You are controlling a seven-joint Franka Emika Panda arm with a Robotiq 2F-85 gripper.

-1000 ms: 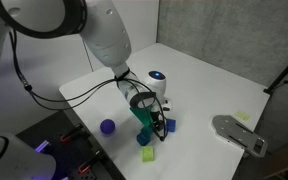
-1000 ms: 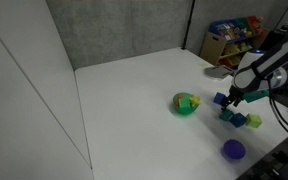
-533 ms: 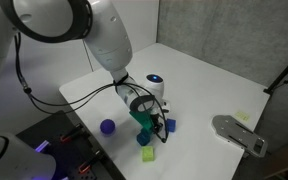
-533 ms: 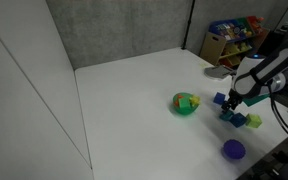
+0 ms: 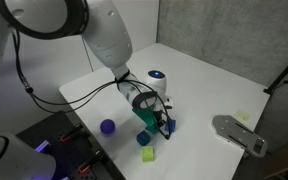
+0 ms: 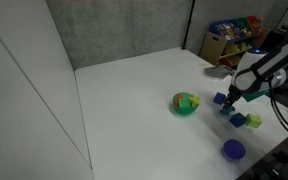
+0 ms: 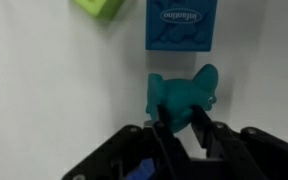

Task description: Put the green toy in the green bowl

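Note:
In the wrist view the green toy (image 7: 184, 97), a small teal figure, lies on the white table right in front of my gripper (image 7: 179, 126). Both dark fingers (image 7: 160, 133) press against its lower sides, so the gripper is shut on it. In an exterior view the gripper (image 5: 157, 123) reaches down to the table among the blocks, with teal showing at the toy (image 5: 145, 136). The green bowl (image 6: 186, 105) stands on the table a short way from the gripper (image 6: 232, 104) and holds some yellow and orange pieces.
A blue block (image 7: 181, 24) and a yellow-green cube (image 7: 98, 6) lie just beyond the toy. More small blocks (image 6: 252, 120) and a purple ball (image 6: 233, 149) sit near the table edge. A grey device (image 5: 239, 135) also stands on the table.
The jaws have closed in from wide open onto the green toy. The arm has barely moved, and the blocks and bowl stay where they were.

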